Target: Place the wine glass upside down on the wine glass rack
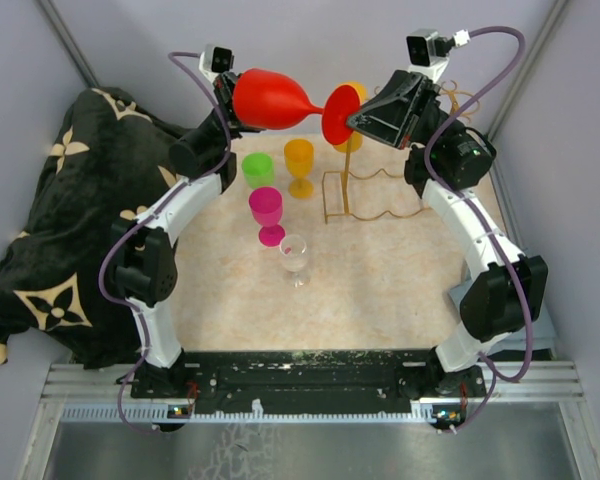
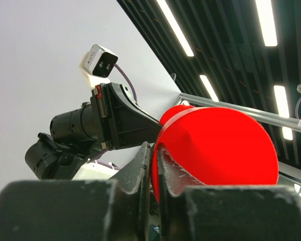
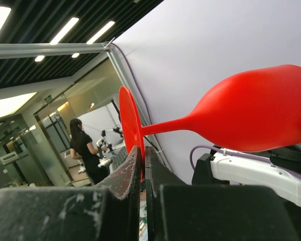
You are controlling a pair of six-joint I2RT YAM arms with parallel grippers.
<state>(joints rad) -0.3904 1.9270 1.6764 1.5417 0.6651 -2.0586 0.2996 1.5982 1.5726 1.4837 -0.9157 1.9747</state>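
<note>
In the overhead view the wine glass rack (image 1: 365, 196) stands on the beige table (image 1: 380, 290) just right of centre. A yellow glass (image 1: 354, 93) shows partly at its upper end, half hidden, so we cannot tell how it sits. Left of the rack stand an orange glass (image 1: 299, 160), a green glass (image 1: 258, 168) and a pink glass (image 1: 266, 210), close together, with a clear glass (image 1: 294, 255) just below them in the frame. All four are upright. A black blanket with cream flowers (image 1: 60, 230) fills the left side. The red wine glass (image 1: 270, 98) lies on its side in the air at the top centre of the frame, above the rack and the other glasses, bowl to the left and foot to the right. The left gripper (image 2: 154, 165) has its jaws almost together, pinching the wall of the bowl at its rim. The right gripper (image 3: 142, 160) is clamped on the edge of the round foot, with the stem running away from it towards the bowl. Grey walls close in at the upper left and upper right, near both wrists. Bare table shows in the lower centre and lower right, between the arms.
</note>
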